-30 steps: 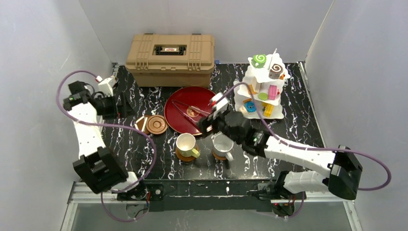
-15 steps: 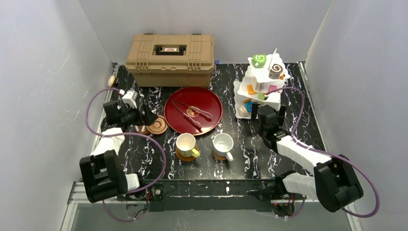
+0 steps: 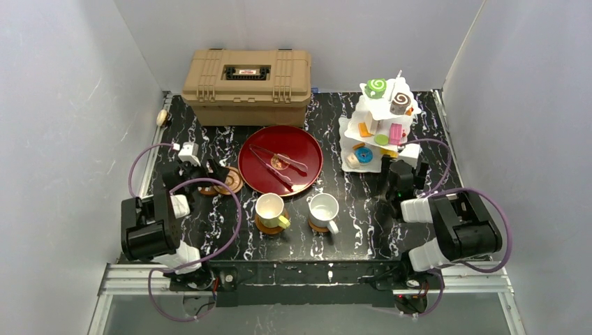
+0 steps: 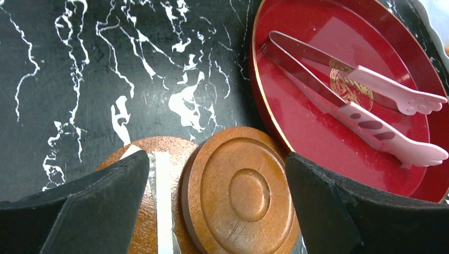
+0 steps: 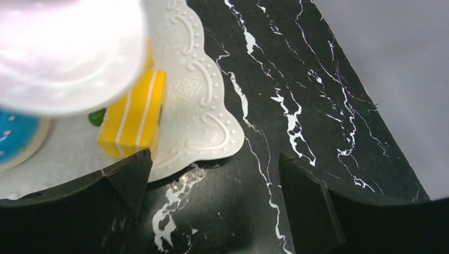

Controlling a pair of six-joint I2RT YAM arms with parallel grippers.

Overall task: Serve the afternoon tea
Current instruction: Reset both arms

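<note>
Our left end effector (image 4: pixel 217 211) is spread wide over the brown coasters (image 4: pixel 241 196) beside the red plate (image 4: pixel 296 121); our right end effector (image 5: pixel 212 201), likewise spread, sits at the white stand (image 5: pixel 196 106) holding a yellow cake slice (image 5: pixel 132 114).

Bright even overhead light, soft shadows, sheen on red plate (image 4: pixel 339 26), white tier (image 5: pixel 63 47) blurred near lens

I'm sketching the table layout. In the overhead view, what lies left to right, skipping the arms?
Loose brown coasters → pale yellow mug → white mug → tiered pastry stand. The red plate spans both mugs' positions, so it is left out.
</note>
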